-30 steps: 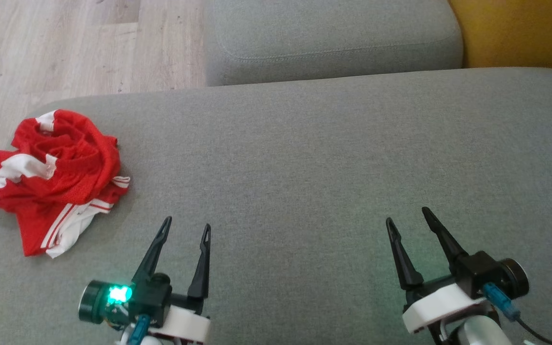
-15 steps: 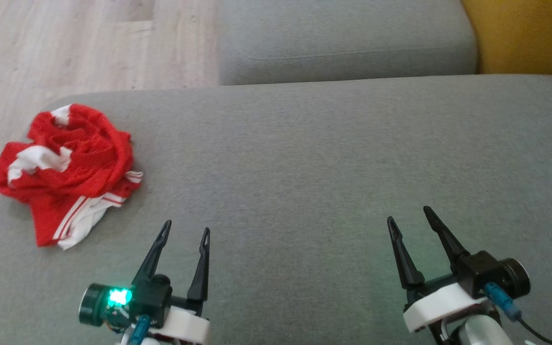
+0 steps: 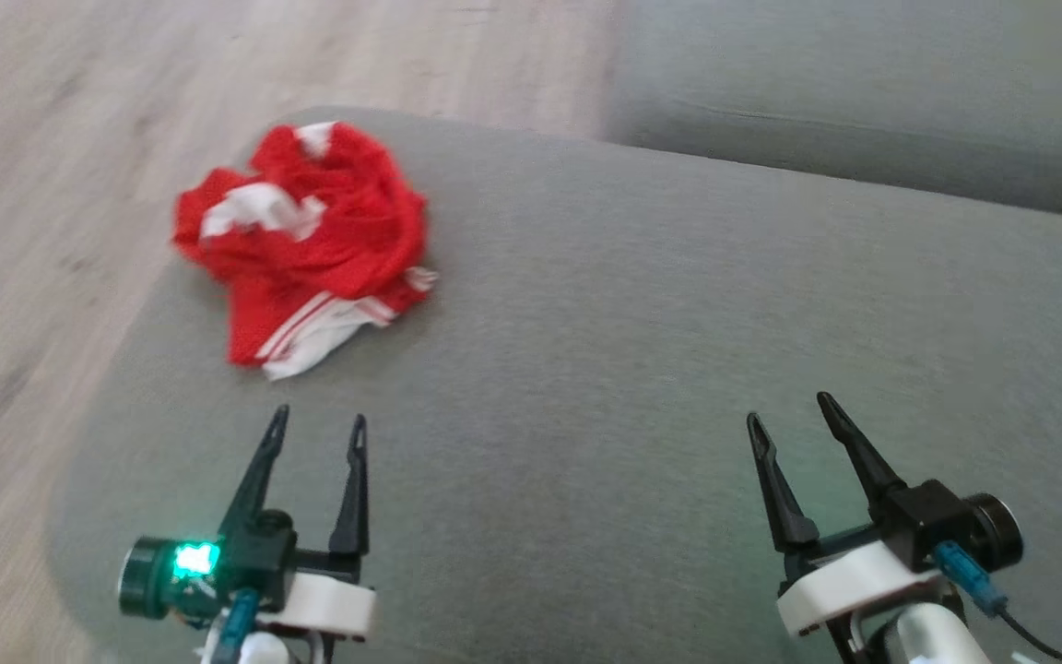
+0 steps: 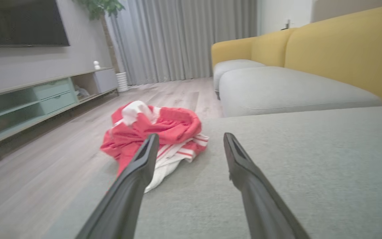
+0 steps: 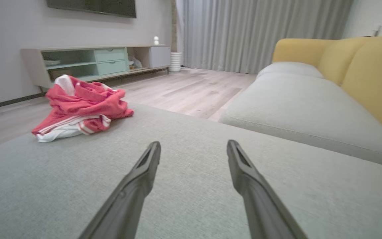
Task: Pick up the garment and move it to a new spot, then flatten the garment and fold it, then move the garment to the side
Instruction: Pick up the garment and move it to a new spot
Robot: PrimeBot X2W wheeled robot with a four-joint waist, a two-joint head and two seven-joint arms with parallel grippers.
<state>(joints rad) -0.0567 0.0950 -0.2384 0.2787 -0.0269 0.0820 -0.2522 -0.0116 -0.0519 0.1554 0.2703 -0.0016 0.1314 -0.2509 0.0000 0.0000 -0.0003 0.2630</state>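
Lying crumpled, the garment [image 3: 310, 231] sits ahead of the wide-open, empty left pincer [image 3: 321, 417].

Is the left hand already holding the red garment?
No, the left hand is open and apart from the red garment, which lies crumpled on the grey cushion.

garment [image 3: 310, 217]: red, white stripes | cushion [image 3: 678, 369]: grey | sofa back [image 4: 343, 46]: yellow | floor [image 3: 52, 184]: pale wood

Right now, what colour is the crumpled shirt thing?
The garment is red with white patches and stripes, clearest in the head view.
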